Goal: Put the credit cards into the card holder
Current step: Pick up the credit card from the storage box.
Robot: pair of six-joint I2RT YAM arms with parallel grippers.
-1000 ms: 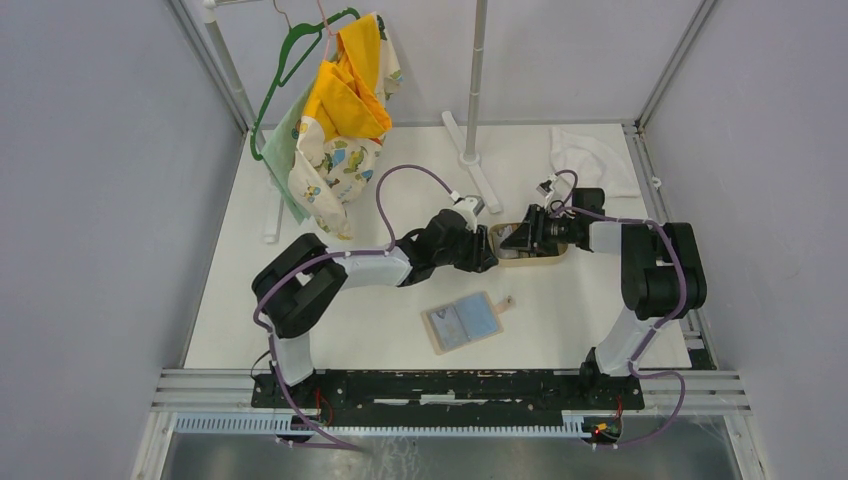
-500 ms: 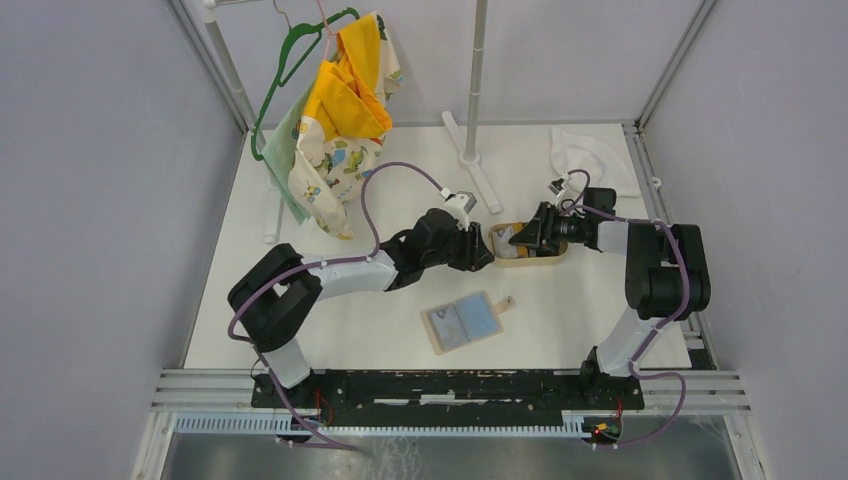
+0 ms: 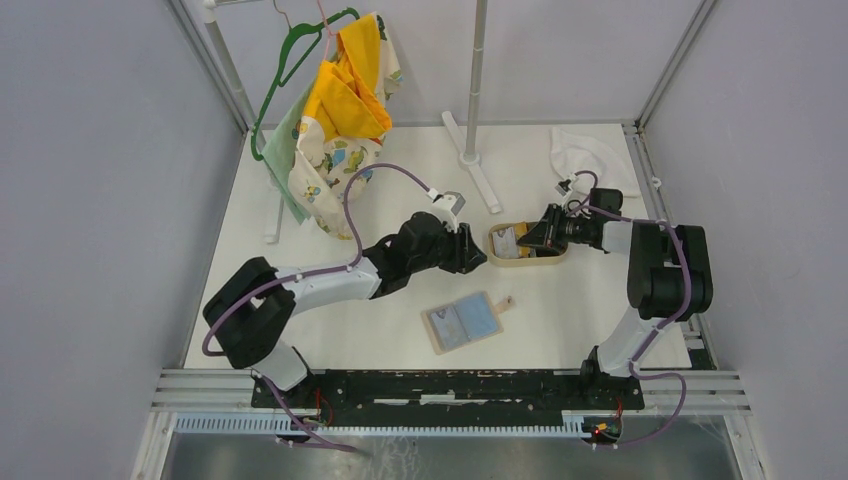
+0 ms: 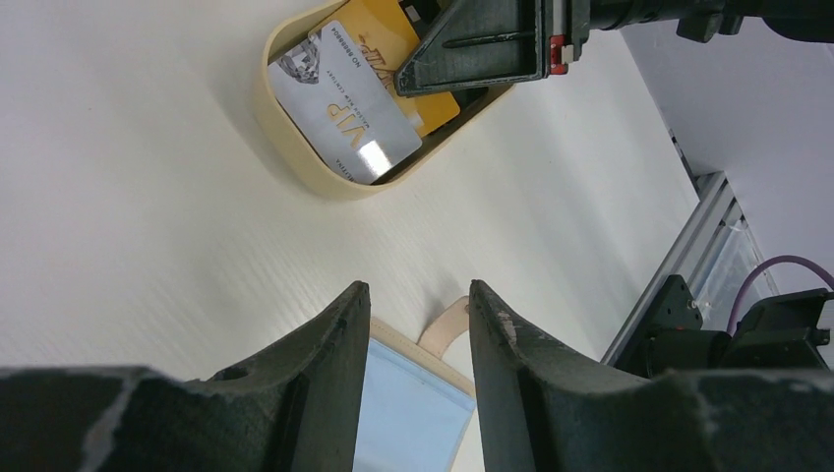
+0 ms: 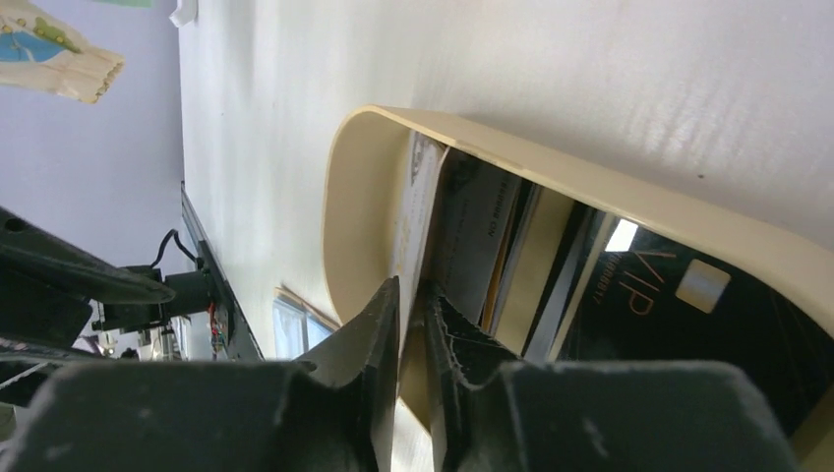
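The right gripper [image 5: 411, 285] is pictured inside an oval tan tray [image 4: 295, 167], its jaws set at a narrow slit along the edge of a white-grey card [image 4: 344, 108]. Whether that card is actually pinched cannot be told, and a gold card [image 4: 379, 25] and a dark card [image 5: 669, 295] are seen just beside its fingers. The left gripper [image 4: 418, 290] is held partly open and empty, faced toward the tray from the opposite side, with the card holder [image 3: 465, 322] laid open on the table [image 3: 600, 320] just below its fingertips.
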